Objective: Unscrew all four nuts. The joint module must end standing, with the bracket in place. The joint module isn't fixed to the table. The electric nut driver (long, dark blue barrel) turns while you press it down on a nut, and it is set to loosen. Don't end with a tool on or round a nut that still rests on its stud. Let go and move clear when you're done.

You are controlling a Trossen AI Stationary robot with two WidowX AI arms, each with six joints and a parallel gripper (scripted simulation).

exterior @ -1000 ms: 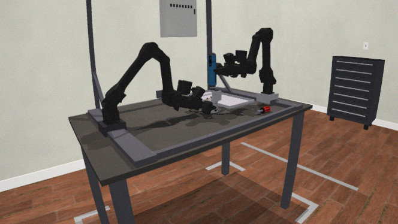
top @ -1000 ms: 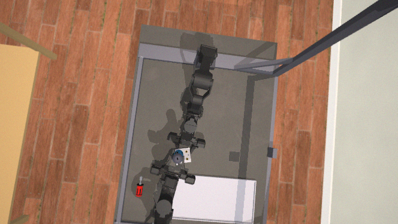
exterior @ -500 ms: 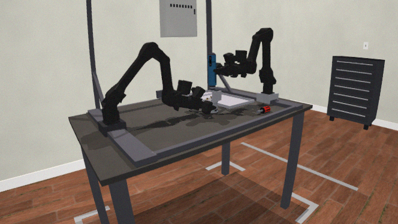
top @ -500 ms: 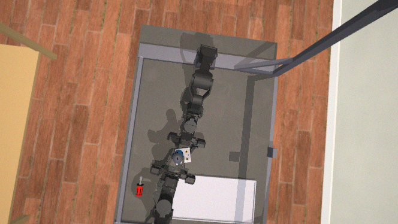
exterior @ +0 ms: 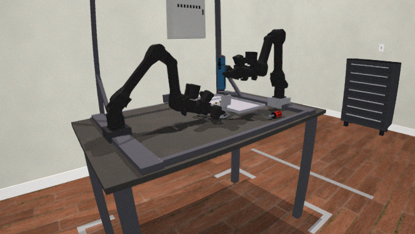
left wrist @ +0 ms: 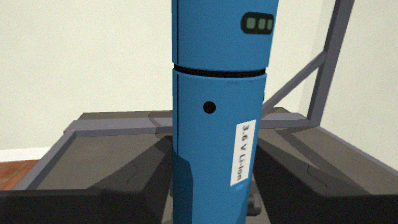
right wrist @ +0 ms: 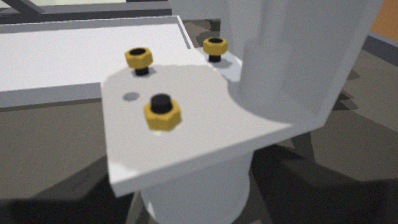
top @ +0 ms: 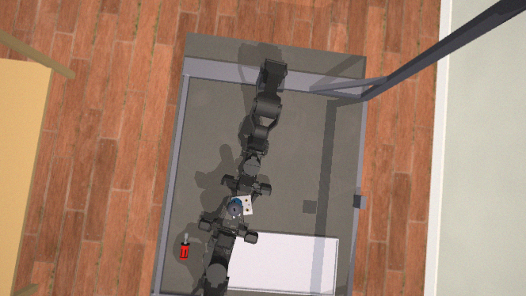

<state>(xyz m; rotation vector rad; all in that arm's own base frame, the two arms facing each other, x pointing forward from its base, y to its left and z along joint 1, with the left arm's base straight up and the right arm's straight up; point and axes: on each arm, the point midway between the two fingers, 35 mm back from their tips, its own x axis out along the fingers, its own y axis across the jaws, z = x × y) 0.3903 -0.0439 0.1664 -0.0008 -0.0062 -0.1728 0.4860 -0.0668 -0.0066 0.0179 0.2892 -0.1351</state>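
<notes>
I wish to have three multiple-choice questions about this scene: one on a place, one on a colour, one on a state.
1. Where is the red-handled tool?
A) in the white tray
B) on the table
C) on the floor

2. What colour are the visible nuts?
A) yellow
B) green
C) red

3. How is the blue driver?
A) lying flat
B) upside down in the tray
C) upright at the left pincer

Key:
1 B: top and exterior views show it lying outside the tray.
2 A: the right wrist view shows yellow rings on black studs.
3 C: the exterior view shows its barrel vertical.
</notes>
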